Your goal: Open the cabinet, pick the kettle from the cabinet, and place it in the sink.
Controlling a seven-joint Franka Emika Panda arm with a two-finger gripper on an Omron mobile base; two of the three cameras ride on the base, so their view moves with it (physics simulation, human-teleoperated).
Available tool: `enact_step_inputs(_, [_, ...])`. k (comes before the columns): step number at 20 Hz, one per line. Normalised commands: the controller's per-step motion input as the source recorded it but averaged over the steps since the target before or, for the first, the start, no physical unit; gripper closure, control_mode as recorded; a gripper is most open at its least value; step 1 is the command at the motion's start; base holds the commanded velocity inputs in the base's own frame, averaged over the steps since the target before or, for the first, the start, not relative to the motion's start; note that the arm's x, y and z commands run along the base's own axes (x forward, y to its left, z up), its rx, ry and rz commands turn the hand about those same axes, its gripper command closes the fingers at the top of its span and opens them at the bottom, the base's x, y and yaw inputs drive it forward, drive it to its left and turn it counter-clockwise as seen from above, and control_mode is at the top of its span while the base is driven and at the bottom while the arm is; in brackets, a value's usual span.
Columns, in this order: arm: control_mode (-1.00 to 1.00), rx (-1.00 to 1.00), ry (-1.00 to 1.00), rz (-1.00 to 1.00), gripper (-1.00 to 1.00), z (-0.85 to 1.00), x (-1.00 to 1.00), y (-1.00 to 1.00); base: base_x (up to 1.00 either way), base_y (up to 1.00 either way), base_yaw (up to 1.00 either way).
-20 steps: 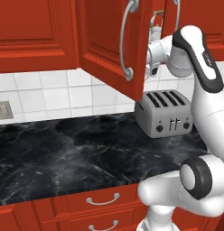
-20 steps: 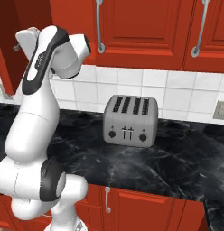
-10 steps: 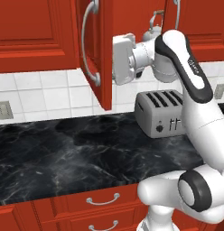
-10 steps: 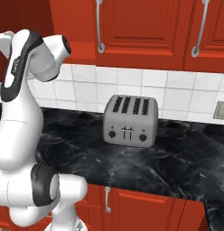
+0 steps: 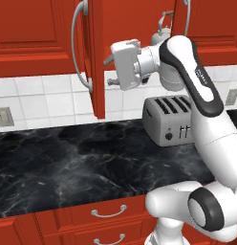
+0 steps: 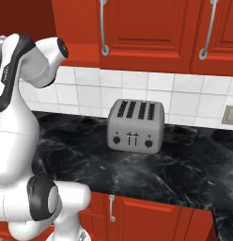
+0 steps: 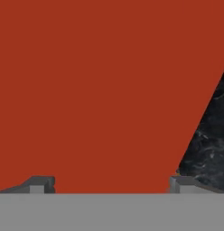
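Cabinet: the red wooden wall cabinet (image 5: 96, 57) with raised-panel doors has 1 door swung out, seen nearly edge-on in the left base view; its long curved silver handle (image 5: 78, 45) faces left. In the hand view the flat red door face (image 7: 100, 90) lies straight ahead and very close.
Gripper: the white two-finger gripper (image 5: 111, 72) is raised beside the inner face of the open door, pointing left toward it. In the hand view the gripper (image 7: 111, 185) shows 2 dark tips set wide apart at the bottom edge, so the jaws stand spread with nothing between them.
Kettle: the small silvery-white kettle (image 5: 162, 34) with an arched handle stands on the cabinet shelf, up behind the arm's elbow, partly hidden by the arm and well apart from the gripper.
Toaster: a boxy silver 4-slot toaster (image 5: 169, 119) sits on the black marbled stone counter (image 5: 68, 162) against the white tiled wall (image 5: 39, 98); the right base view shows its front with 2 knobs and levers (image 6: 135, 125).
Lower front: red drawers with short silver pulls (image 5: 108, 211) run under the counter edge.
Closed doors: in the right base view 2 more red doors with silver handles (image 6: 104, 28) hang shut above the toaster.
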Motion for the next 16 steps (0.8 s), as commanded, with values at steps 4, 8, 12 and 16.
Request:
enact_step_inputs(4, [-1.0,-0.05,0.0,-0.05,-1.0,0.01,-0.1,-0.58,0.0,0.0,0.0])
enact_step_inputs(8, [-1.0,-0.01,0.0,-0.05,-1.0,0.04,-0.13,-0.59,0.0,0.0,0.0])
enact_step_inputs(12, [-1.0,0.0,0.0,-0.05,-1.0,0.06,-0.13,-0.62,0.0,0.0,0.0])
enact_step_inputs(16, [-1.0,0.0,0.0,-0.05,-1.0,0.07,-0.13,-0.63,0.0,0.0,0.0])
